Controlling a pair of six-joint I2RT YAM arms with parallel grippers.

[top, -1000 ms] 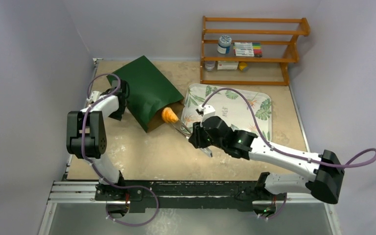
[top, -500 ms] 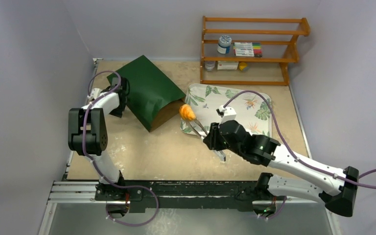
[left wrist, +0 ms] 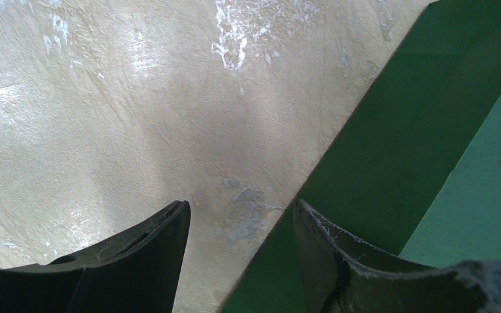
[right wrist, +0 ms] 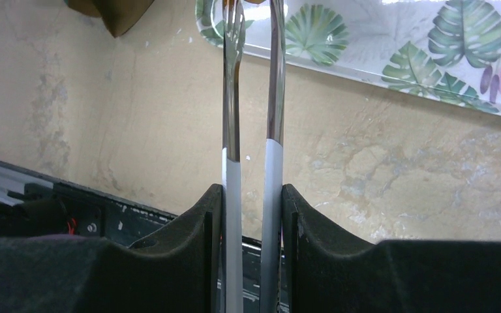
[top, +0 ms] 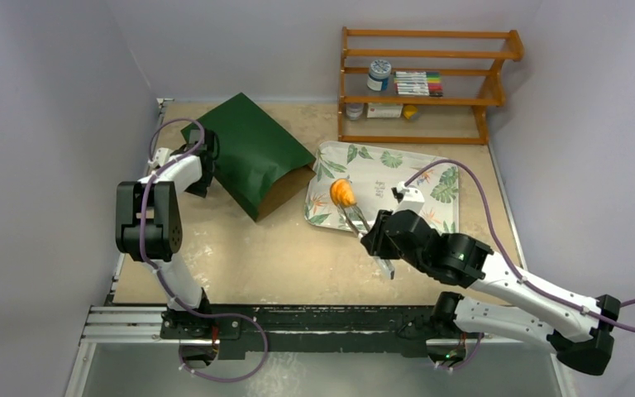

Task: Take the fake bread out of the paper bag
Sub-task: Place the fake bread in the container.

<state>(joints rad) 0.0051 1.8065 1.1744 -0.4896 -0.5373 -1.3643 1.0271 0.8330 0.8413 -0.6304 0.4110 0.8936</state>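
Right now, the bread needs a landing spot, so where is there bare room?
The leaf tray is bare right of the bread. The table is open between the paper bag and the arm bases. Crowded: the tray's near-left corner, under the tongs and right gripper.

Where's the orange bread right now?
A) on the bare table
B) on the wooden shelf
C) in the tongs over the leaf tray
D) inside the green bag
C: tongs in the right hand pinch the bread above the tray.
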